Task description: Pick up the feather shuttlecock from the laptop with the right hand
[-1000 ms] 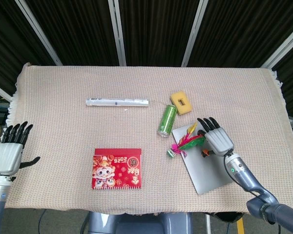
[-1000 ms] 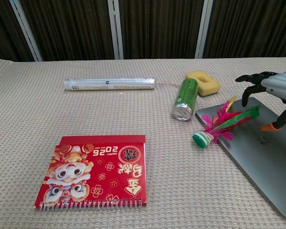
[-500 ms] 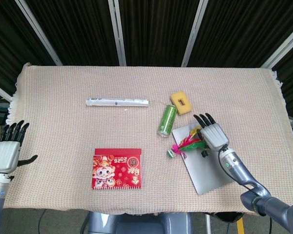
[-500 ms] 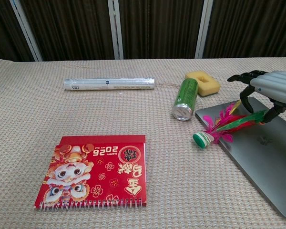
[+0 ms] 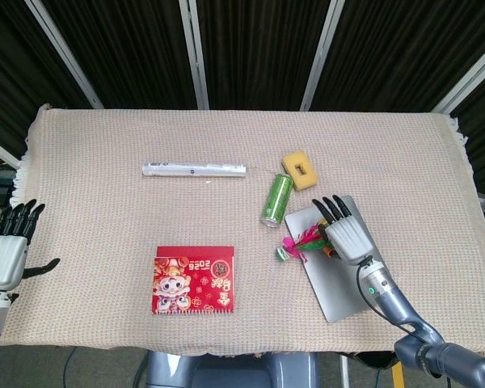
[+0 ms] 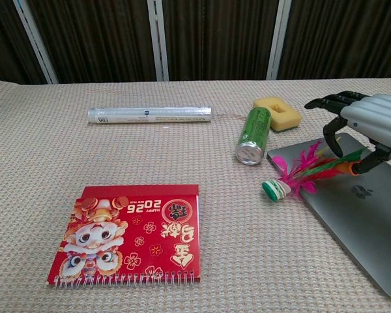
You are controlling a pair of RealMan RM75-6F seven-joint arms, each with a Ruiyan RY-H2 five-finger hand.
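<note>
The feather shuttlecock lies across the left edge of the grey laptop. Its green base rests on the cloth, and its pink and green feathers point toward my right hand. My right hand arches over the feather end with fingers spread. The thumb's orange tip sits beside the green feather, and nothing is clasped. My left hand hangs at the table's left edge, fingers straight, holding nothing; only the head view shows it.
A green can lies just left of the laptop's far corner, with a yellow sponge behind it. A silver tube lies further back on the left. A red calendar lies near the front.
My right hand has moved left along the laptop and over the shuttlecock's feathers. The shuttlecock has shifted slightly left. My left hand has barely moved.
</note>
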